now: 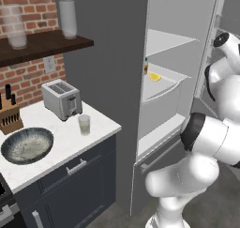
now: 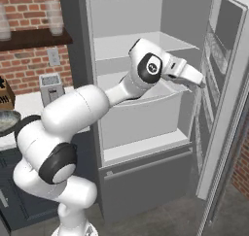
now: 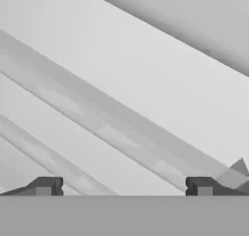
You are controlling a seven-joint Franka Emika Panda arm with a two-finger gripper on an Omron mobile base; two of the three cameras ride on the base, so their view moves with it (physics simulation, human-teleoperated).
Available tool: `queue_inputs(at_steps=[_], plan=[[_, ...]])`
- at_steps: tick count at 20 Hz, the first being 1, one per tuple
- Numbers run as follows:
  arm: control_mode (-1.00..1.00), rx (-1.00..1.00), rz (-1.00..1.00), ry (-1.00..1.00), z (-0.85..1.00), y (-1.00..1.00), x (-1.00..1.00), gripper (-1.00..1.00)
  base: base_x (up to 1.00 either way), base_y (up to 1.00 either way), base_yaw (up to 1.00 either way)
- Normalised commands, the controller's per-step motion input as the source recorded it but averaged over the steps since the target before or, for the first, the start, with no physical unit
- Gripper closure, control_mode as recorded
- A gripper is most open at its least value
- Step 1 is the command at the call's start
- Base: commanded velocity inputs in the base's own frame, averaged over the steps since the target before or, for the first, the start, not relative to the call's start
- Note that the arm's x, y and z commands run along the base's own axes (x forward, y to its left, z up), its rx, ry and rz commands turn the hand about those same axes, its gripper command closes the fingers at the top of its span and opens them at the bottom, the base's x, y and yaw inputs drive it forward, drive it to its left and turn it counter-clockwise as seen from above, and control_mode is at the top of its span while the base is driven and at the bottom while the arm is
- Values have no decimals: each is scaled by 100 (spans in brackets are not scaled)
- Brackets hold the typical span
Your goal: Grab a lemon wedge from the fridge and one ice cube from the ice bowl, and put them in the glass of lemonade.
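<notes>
Kitchen scene: the fridge is already open and the lemon wedge is seen on a middle shelf. The claw is spread wide and empty, and pushing the fridge door further open comes next.
</notes>
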Motion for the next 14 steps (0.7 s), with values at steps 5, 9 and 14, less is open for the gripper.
queue_inputs(at_steps=[5,9,14], plan=[[-100,-8,0,-29,54,70,-4,-100,0,0,0],[-100,-10,0,-26,59,82,-25,-100,0,0,0],[-100,-1,1,-18,12,99,-38,-100,0,0,0]])
